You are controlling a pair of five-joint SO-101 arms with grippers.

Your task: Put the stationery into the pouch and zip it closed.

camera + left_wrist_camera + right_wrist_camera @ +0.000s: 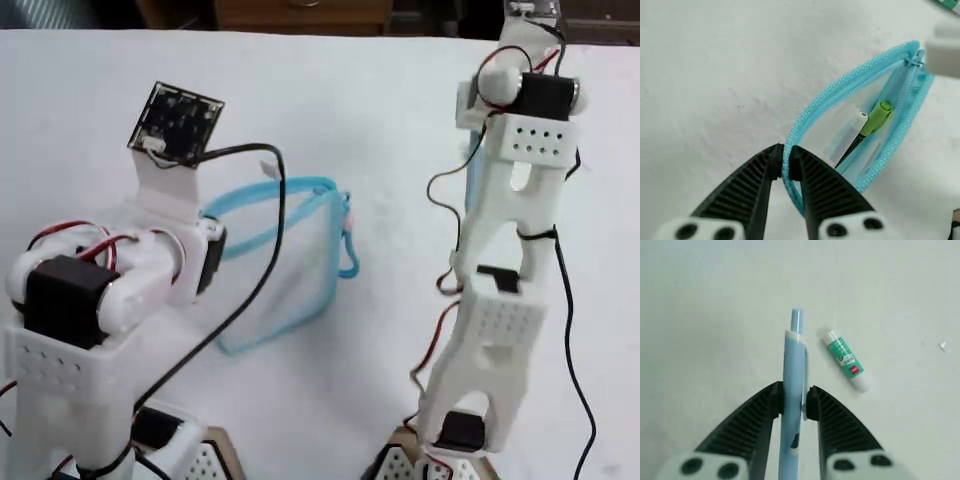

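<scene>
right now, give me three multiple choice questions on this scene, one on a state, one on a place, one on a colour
1. The pouch is:
A) zipped shut
B) folded in half
C) open

2. The glue stick lies:
A) inside the pouch
B) on the table, beside the pen
C) on top of the pouch

3. The pen in the right hand is:
A) light blue
B) red
C) black

Answers:
1. C: the zipper edges gape apart, a green-capped pen shows inside, and the left hand is shut on one edge.
2. B: it rests on the bare table, apart from the pen.
3. A: the barrel clamped in that hand is light blue.
</scene>
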